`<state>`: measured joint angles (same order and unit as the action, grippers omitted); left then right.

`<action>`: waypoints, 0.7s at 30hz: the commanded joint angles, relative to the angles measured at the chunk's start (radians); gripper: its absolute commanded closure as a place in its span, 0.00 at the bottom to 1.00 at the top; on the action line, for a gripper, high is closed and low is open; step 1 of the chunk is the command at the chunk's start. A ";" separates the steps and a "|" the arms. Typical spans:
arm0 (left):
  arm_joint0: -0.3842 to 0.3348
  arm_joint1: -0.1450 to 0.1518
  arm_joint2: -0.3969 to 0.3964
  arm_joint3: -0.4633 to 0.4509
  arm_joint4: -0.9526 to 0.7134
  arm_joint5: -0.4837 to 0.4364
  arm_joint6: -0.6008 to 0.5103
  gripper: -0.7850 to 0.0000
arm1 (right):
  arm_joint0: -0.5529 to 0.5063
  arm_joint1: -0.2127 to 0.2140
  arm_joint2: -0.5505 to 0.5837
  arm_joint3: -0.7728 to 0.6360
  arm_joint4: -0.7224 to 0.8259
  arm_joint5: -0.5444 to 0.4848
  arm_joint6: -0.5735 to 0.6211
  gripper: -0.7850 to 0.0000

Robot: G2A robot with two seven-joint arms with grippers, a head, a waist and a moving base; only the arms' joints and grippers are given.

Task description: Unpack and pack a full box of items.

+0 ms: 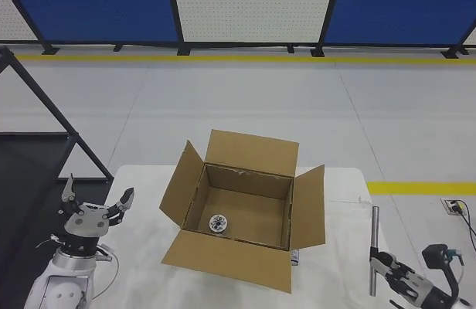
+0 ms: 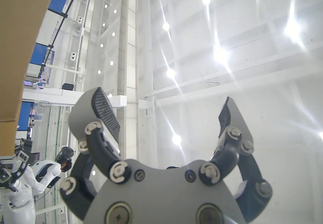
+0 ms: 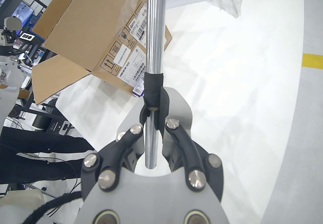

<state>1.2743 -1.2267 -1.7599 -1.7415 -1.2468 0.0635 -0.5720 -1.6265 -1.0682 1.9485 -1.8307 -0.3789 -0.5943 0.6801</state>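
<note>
At 8 o'clock from the box [image 1: 230,259]: left claw [image 1: 95,207], spread wide, pointed up, empty. At the middle of the counter [image 1: 346,224]: box with flaps open, one small round item [image 1: 218,223] on its floor. At 4 o'clock: right claw [image 3: 152,106], pinching a steel rod [image 3: 155,20] near its middle, one end toward 12 o'clock. Could likely knock a flap or shove the box if swung in carelessly. Could pivot or slip. On the box side: barcode stickers [image 3: 137,30] and handling arrows, print too small to read.
</note>
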 commanded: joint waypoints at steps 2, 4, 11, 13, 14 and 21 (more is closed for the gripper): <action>0.000 0.000 -0.001 0.001 -0.003 0.001 -0.002 0.00 | -0.010 0.002 0.007 -0.005 0.008 -0.002 -0.013 1.00; 0.000 0.000 -0.001 0.002 -0.004 0.001 -0.004 0.00 | -0.017 0.003 0.013 -0.008 0.013 -0.003 -0.023 1.00; 0.000 0.001 -0.004 0.006 -0.010 0.002 -0.007 0.00 | -0.041 0.007 0.035 -0.028 0.032 -0.001 -0.049 1.00; 0.001 0.001 -0.005 0.007 -0.011 0.001 -0.008 0.00 | -0.047 0.008 0.041 -0.033 0.038 -0.002 -0.056 1.00; 0.001 0.001 -0.005 0.007 -0.012 0.001 -0.009 0.00 | -0.050 0.008 0.044 -0.034 0.042 -0.001 -0.060 1.00; 0.004 0.001 -0.009 0.009 -0.018 -0.001 -0.012 0.00 | -0.072 0.011 0.064 -0.046 0.071 -0.004 -0.085 1.00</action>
<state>1.2782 -1.2256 -1.7688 -1.7328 -1.2641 0.0629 -0.5839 -1.6965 -1.0580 2.0102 -1.8754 -0.3130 -0.5977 0.5976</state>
